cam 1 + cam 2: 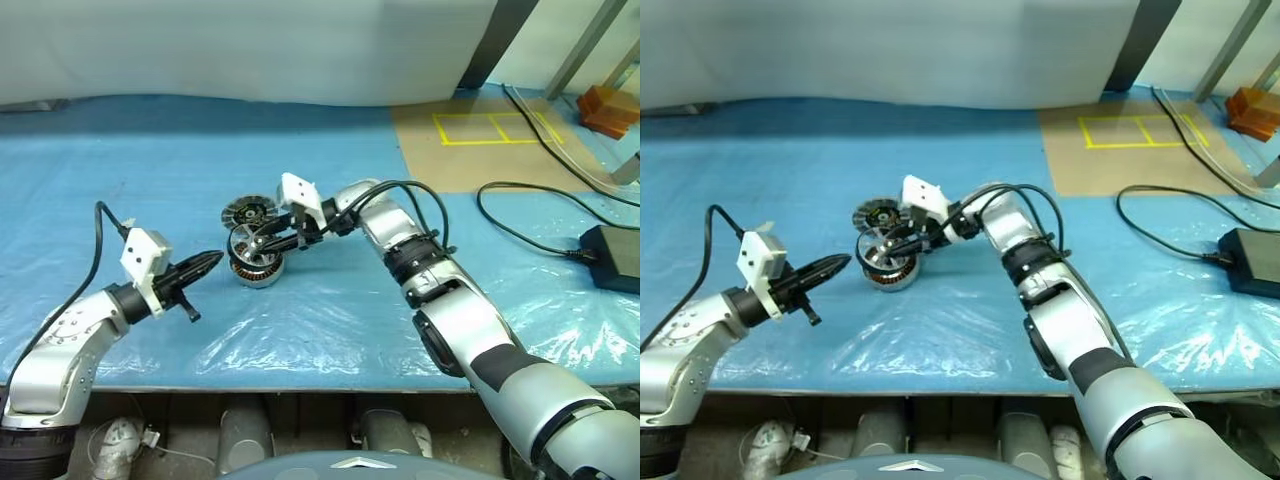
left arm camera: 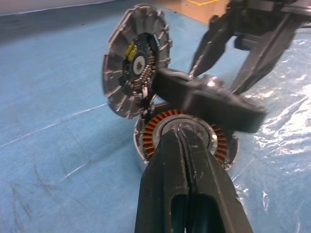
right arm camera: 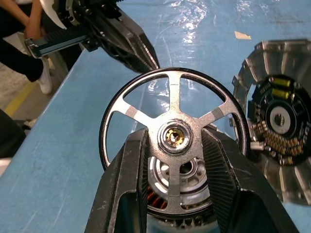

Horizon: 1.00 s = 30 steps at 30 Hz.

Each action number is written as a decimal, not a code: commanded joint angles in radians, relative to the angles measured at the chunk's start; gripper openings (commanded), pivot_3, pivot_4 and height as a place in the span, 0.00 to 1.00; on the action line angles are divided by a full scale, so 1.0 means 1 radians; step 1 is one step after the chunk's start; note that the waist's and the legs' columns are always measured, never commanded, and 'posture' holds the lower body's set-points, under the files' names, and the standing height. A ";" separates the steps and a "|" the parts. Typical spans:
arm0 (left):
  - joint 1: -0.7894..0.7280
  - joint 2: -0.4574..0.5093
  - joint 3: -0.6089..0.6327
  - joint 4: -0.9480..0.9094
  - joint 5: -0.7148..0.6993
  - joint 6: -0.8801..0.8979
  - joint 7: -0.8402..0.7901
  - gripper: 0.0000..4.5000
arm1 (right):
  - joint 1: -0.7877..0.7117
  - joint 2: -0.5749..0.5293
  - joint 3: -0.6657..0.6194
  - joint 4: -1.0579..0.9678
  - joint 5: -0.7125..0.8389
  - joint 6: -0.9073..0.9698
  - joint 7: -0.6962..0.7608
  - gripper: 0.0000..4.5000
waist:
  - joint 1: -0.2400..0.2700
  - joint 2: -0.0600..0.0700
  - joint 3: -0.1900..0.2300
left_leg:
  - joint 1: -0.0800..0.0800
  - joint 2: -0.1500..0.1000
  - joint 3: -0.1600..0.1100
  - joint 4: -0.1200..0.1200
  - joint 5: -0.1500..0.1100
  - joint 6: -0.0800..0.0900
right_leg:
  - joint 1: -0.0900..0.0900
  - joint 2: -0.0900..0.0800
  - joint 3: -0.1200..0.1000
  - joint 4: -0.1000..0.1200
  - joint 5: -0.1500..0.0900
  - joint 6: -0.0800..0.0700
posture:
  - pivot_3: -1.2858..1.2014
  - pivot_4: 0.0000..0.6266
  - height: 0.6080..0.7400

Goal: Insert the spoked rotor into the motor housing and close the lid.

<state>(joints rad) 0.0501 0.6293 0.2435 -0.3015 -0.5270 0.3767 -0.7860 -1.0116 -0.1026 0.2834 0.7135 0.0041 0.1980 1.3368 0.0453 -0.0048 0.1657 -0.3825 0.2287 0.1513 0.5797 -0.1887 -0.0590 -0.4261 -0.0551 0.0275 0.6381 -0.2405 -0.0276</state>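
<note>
Right gripper [image 3: 175, 160] pinched the spoked rotor [image 3: 173, 138] on edge, tilted just above the motor housing [image 2: 187, 141]; left gripper [image 1: 208, 262] sat closed, apart.

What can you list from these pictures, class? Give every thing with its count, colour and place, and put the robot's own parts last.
spoked rotor: one, black rim with silvery spokes, held just above the housing
motor housing: one, silver with copper windings, on the blue sheet
lid: one, grey-silver with a dark centre, tilted up at the housing's far edge
blue sheet: one, blue, covering the table
power brick: one, black, on the sheet far right, with a cable
yellow tape outline: one, yellow, on the brown board behind
orange object: one, far right corner
left gripper: one, black fingers shut, beside the housing
right gripper: one, black fingers gripping the rotor
</note>
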 commanded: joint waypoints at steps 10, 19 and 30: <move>-0.042 0.006 -0.008 0.007 0.004 -0.012 -0.020 0.00 | 0.029 0.033 -0.042 -0.125 0.070 0.107 -0.105 0.28 | -0.004 0.000 0.000 | 0.001 0.000 0.000 0.000 0.000 0.000 | 0.000 0.000 0.001 0.001 0.000 0.000 | 0.52 0.24 1.00; -0.024 0.016 0.031 0.021 -0.015 -0.008 -0.029 0.00 | 0.092 0.027 -0.038 -0.188 0.111 0.175 -0.123 0.28 | -0.001 0.000 0.000 | 0.000 0.000 0.000 0.000 0.000 0.000 | 0.000 0.000 0.000 0.000 0.000 0.000 | 0.52 0.24 1.00; -0.017 0.014 0.020 0.015 -0.006 -0.009 -0.031 0.00 | 0.112 0.055 -0.042 -0.122 0.102 0.157 -0.220 0.28 | -0.002 0.000 0.000 | 0.001 -0.001 0.000 -0.001 0.000 0.000 | 0.000 0.000 0.001 0.000 0.000 0.000 | 0.52 0.24 1.00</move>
<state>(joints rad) 0.0358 0.6416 0.2541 -0.2623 -0.5273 0.3771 -0.8157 -0.8769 -0.0547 0.2567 0.5967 0.0885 0.3755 1.1270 0.0429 -0.0047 0.1658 -0.3819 0.2281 0.1512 0.5790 -0.1887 -0.0594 -0.4261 -0.0552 0.0281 0.6380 -0.2404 -0.0274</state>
